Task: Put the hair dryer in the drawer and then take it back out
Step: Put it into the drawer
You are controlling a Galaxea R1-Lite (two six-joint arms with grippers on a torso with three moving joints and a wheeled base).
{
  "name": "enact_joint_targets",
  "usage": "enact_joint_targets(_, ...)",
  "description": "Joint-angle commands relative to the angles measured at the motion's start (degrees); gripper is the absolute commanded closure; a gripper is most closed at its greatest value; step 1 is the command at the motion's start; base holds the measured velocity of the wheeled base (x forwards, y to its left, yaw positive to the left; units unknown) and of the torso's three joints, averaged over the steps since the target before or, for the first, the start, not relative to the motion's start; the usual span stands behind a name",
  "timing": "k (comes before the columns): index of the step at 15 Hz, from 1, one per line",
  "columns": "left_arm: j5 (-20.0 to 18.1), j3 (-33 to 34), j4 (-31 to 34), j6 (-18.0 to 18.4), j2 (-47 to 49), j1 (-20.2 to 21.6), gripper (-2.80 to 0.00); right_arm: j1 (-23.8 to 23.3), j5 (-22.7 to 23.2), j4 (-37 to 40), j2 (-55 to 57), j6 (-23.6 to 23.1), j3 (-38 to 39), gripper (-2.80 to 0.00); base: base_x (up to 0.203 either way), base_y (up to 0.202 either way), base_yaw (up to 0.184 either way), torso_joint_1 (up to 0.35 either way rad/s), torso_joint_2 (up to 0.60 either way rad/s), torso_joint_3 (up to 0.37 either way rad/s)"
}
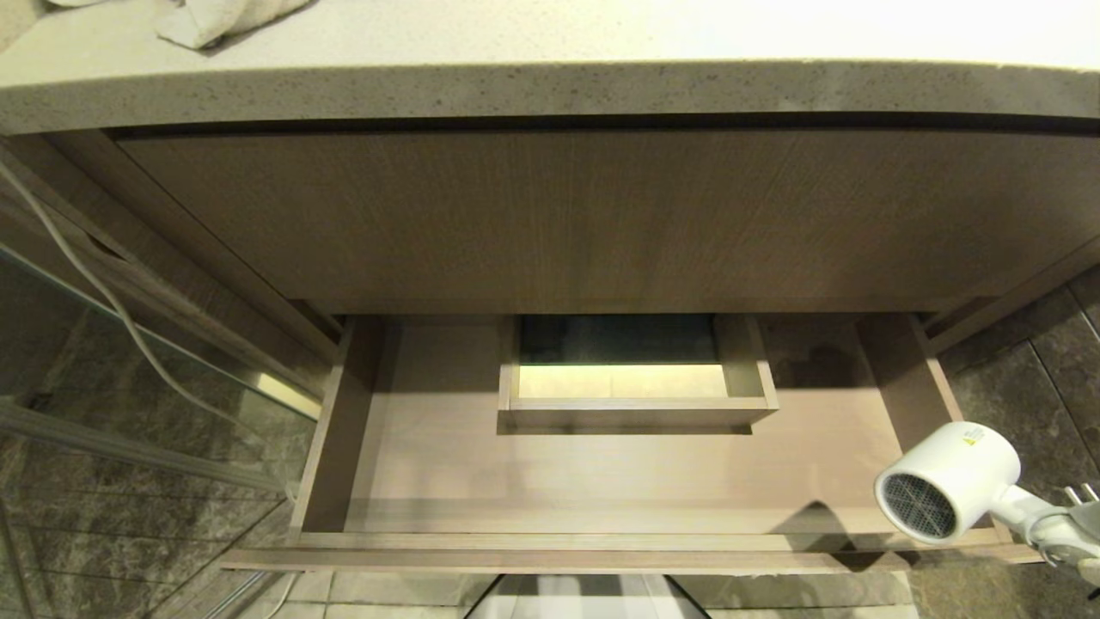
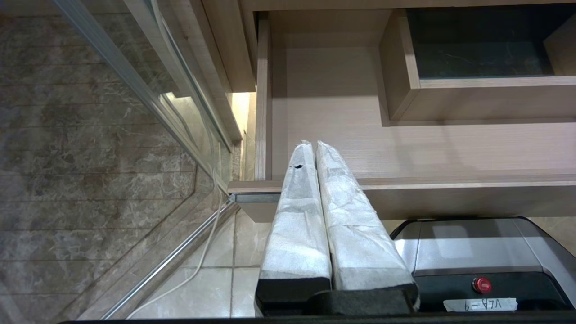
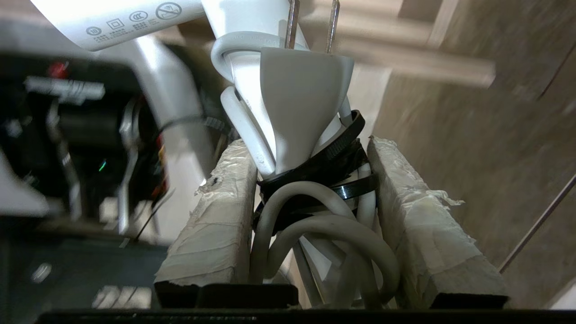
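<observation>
The tabletop [image 1: 550,86], a speckled stone slab, is running across the top of the head frame, with a crumpled towel [image 1: 215,17] lying on it at the upper left. Below it a tall wood-grain panel [image 1: 584,223] is filling the middle of the frame. Under that, the drawer [image 1: 601,481] is standing pulled open across the lower centre, its light wood floor showing nothing loose on it; a rectangular boxed cut-out [image 1: 636,383] is sitting at its back centre. A white cord [image 1: 94,275] is trailing down the left edge beside a glass partition [image 1: 129,378] and dark stone floor tiles [image 1: 1031,370].

The hair dryer [image 1: 950,481] is hanging at the lower right of the head frame, over the drawer's front right corner, its dark round grille facing down and left and its small yellow label on top. Its handle is leading off the right edge to the right gripper [image 3: 310,202]. In the right wrist view the jaws are standing partly apart, their taped fingers [image 3: 216,225] clamping the handle end together with the coiled cable [image 3: 315,225], bound by black zip ties [image 3: 342,166]; the plug [image 3: 301,103] is pointing away from the camera.

The left gripper [image 2: 310,146] is sitting low before the drawer's left front corner, jaws pressed together on nothing, beside the robot's grey base [image 2: 472,252].
</observation>
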Motion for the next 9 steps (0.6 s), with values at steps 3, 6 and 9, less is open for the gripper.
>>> enact_joint_targets(3,0.0,0.0,0.0,0.0,-0.1,0.0,0.00,0.2,1.6,6.7,5.4,-1.0,-4.8,0.00,0.000,0.000,0.000,0.005,0.00,0.024)
enact_joint_targets(6,0.0,0.0,0.0,0.0,0.0,0.0,0.00,1.2,1.2,6.8,8.7,-1.1,-5.2,0.00,0.000,0.000,0.000,0.000,0.00,0.000)
enact_joint_targets(9,0.0,0.0,0.0,0.0,0.0,0.0,0.00,1.3,0.5,6.4,14.4,-1.0,-7.2,0.00,0.000,0.000,0.000,0.000,0.00,0.000)
